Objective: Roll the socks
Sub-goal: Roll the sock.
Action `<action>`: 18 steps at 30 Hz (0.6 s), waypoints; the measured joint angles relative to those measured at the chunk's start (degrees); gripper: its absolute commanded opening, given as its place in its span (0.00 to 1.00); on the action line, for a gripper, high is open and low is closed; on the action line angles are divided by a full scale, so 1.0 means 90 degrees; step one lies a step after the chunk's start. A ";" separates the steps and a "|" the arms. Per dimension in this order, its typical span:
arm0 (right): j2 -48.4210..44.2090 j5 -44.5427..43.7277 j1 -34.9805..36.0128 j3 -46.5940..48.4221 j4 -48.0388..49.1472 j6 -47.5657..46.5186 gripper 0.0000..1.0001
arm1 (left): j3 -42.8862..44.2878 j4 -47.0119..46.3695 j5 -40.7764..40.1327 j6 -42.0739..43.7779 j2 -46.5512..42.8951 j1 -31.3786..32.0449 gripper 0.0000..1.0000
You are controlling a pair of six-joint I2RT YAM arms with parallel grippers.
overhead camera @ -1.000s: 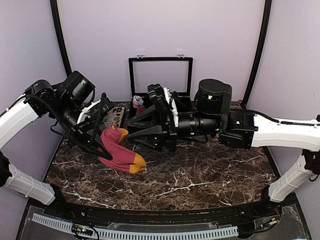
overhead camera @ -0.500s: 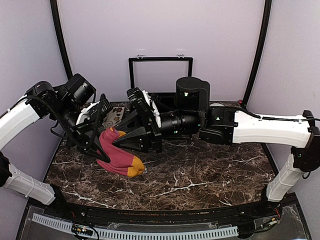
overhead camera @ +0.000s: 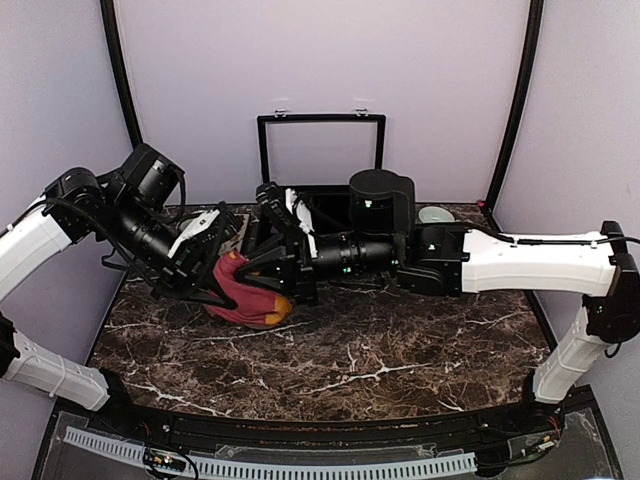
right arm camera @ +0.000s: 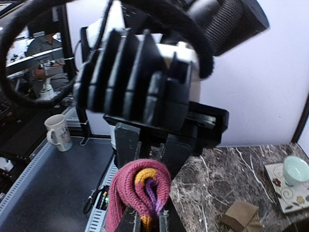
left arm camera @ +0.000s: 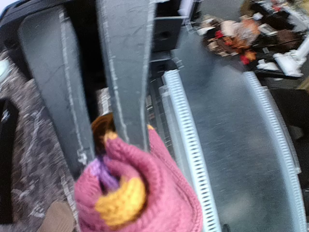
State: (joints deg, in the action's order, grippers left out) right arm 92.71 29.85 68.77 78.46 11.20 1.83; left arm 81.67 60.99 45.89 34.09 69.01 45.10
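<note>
The maroon sock [overhead camera: 243,292], orange-toed, hangs bunched and folded.

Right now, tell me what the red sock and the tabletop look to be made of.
The red sock: knitted yarn, perhaps wool or acrylic, matte and fuzzy; thick ribbed loops show in the left wrist view. The tabletop: dark brown, white-veined, smooth; marble, or a laminate printed to look like it.
</note>
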 measured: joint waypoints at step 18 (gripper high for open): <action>0.0942 -0.5105 0.0797 0.0078 0.0753 0.1460 0.00 | -0.1362 -0.2076 -0.4362 0.0627 -0.0622 0.0051 0.17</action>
State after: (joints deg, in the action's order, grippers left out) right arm 101.19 -16.10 75.94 79.15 17.98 14.96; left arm 69.41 42.30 6.63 39.72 63.42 45.56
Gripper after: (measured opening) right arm 0.064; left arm 0.175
